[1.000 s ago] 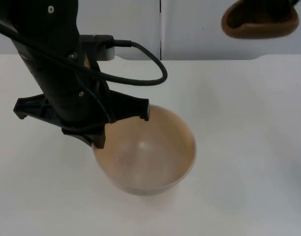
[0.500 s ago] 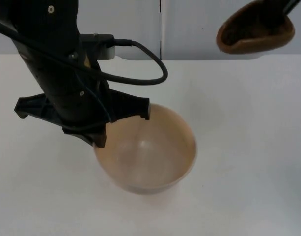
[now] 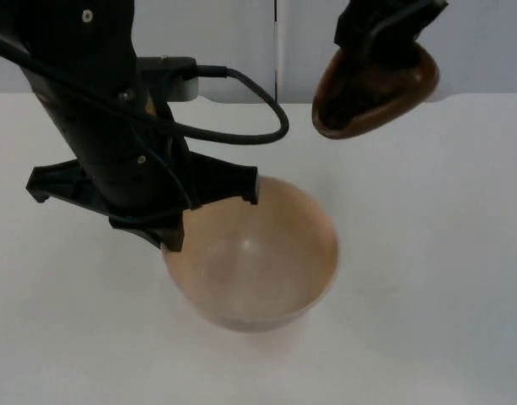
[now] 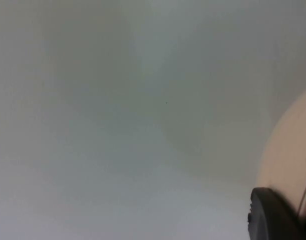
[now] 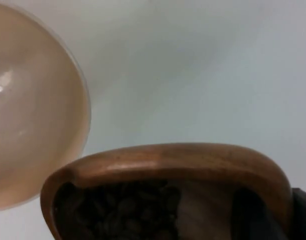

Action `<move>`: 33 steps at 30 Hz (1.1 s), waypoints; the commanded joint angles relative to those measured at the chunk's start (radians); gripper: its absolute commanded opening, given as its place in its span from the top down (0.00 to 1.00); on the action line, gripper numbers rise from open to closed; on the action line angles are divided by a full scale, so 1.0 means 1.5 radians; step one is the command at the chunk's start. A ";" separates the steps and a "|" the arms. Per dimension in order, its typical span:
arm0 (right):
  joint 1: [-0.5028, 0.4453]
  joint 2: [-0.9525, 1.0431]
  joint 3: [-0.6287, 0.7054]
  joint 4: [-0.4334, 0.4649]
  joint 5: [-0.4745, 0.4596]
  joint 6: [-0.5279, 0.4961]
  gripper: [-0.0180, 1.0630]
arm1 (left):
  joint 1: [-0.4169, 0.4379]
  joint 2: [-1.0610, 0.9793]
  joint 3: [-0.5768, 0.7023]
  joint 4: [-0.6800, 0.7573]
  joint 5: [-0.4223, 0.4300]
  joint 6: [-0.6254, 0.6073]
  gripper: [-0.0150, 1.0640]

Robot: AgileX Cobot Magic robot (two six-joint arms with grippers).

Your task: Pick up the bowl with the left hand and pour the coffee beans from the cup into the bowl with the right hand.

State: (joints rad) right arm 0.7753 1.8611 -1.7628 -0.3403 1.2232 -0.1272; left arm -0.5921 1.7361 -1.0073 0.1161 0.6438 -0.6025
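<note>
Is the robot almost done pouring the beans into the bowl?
Not yet. Done: the left gripper holds the tan bowl by its rim, and the bowl has no beans in it. In hand: the right gripper holds the brown cup up behind the bowl, tilted, with the coffee beans inside. Left: bring the cup over the bowl and tip the beans in.

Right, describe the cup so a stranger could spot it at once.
Start at the big pale bowl the left end effector holds above the white table. Beyond it, held in the air by the right end effector, is the cup: smaller, dark brown wood, coffee beans inside.
</note>
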 commanded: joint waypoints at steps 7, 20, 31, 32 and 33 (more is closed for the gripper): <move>0.060 -0.001 -0.007 -0.108 -0.001 0.004 0.98 | -0.003 -0.008 0.003 -0.003 -0.004 -0.005 0.99; 0.138 -0.001 -0.007 -0.261 -0.001 0.064 0.98 | -0.003 -0.008 0.003 -0.007 -0.002 -0.005 0.99; 0.165 -0.001 -0.007 -0.334 -0.001 0.094 0.98 | -0.003 -0.008 0.003 -0.007 -0.002 -0.005 0.99; 0.165 -0.001 -0.007 -0.340 -0.001 0.094 0.98 | -0.003 -0.008 0.003 -0.007 -0.002 -0.005 0.99; 0.167 -0.001 -0.007 -0.343 -0.001 0.094 0.98 | -0.003 -0.008 0.003 -0.007 -0.002 -0.005 0.99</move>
State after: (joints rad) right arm 1.0155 1.8632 -1.7645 -0.8226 1.2232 0.0053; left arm -0.5921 1.7361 -1.0073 0.1161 0.6418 -0.6025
